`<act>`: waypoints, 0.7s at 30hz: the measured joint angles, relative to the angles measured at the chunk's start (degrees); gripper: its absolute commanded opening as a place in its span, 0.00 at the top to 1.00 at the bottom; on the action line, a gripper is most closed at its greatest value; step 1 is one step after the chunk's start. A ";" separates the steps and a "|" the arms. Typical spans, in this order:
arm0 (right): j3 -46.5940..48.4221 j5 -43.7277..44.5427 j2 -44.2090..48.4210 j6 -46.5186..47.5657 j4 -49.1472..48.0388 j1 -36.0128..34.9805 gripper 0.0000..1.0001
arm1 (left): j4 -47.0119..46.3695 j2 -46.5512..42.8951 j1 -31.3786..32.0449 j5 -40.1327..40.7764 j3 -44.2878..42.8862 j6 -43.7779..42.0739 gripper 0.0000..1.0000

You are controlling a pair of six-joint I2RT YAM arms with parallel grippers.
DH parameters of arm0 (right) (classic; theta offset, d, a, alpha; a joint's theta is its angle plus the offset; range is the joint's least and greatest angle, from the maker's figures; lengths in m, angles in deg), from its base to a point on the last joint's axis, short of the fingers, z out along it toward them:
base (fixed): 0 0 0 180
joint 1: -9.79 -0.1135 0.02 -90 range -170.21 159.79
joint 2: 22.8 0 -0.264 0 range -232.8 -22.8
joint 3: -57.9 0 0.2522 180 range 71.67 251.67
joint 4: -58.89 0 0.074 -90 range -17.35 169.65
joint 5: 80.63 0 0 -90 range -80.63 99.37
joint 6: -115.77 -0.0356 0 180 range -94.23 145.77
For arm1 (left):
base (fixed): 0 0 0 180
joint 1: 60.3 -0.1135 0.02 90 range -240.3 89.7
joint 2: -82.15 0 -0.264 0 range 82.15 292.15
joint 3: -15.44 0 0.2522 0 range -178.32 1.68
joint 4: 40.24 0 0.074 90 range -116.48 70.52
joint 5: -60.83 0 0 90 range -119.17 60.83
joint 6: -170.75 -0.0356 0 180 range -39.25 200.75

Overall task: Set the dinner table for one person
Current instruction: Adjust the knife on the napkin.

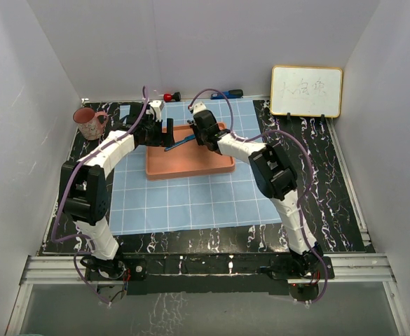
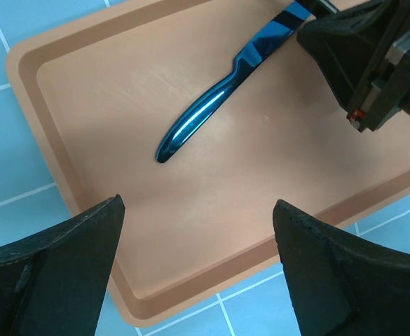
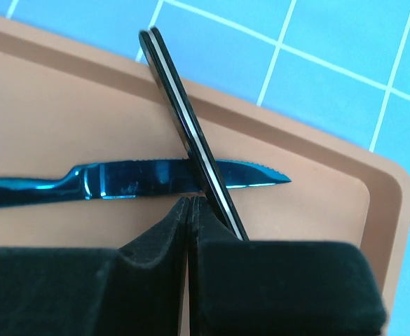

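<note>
Left wrist shows blue knife (image 2: pixel 205 112) in orange tray (image 2: pixel 85 140); left fingers (image 2: pixel 57 273) wide, right fingers (image 3: pixel 155 273) closed.

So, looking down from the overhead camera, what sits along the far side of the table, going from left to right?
Pink mug → small red-and-black object → blue-and-black marker-like item → whiteboard.

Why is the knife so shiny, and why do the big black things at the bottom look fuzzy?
Left wrist view: the knife reflects light in bright streaks; the left tool sits close to the lens, so its fingers look soft-edged. Right wrist view: the blade glints too, and the right tool is likewise blurry.
</note>
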 measured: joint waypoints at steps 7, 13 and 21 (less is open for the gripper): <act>2.54 -1.81 -2.56 0.74 -3.37 0.07 1.00 | -0.37 0.00 0.00 -0.04 0.63 0.07 0.14; 2.54 -8.48 -3.26 0.48 -6.10 0.63 1.00 | -0.37 0.24 0.00 -0.02 0.63 0.63 0.14; 2.27 -15.50 -4.09 -1.11 -9.51 0.85 1.00 | -0.28 1.09 0.00 1.77 0.61 1.07 0.13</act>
